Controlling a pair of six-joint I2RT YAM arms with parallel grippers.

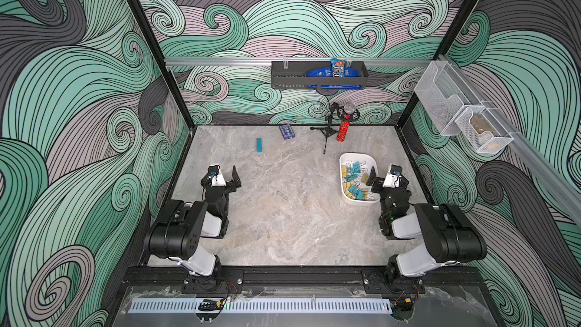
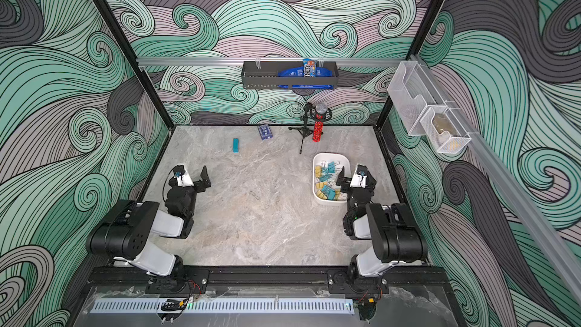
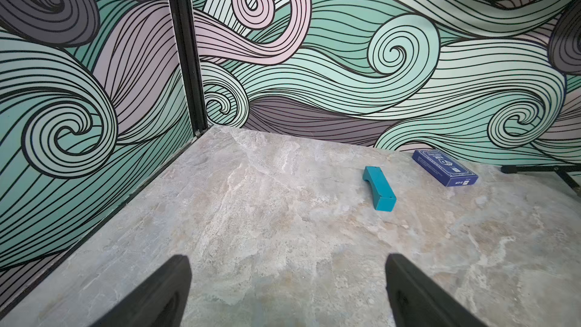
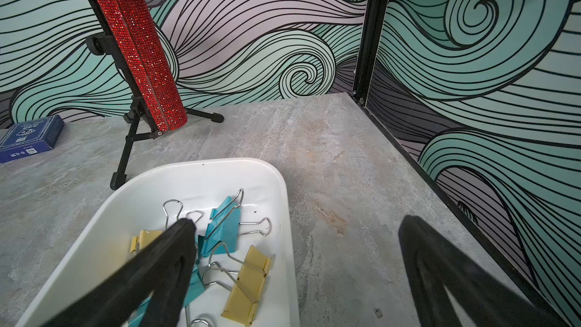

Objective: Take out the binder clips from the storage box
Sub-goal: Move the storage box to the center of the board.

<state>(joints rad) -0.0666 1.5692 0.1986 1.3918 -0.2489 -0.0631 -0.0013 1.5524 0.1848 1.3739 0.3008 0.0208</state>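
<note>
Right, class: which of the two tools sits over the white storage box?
The right tool: one finger hangs above the binder clips in the storage box, while the left tool has only table beneath it.

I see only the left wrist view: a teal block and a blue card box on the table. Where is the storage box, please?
Observer: The white storage box stands on the table at the robot's right, by the right gripper.
Operator: Are binder clips inside it?
Observer: Yes, many teal and yellow binder clips lie in it.
Operator: Does the right gripper hold one?
Observer: No. Its jaws stand open; one finger hangs above the box, the other outside its wall.
</note>
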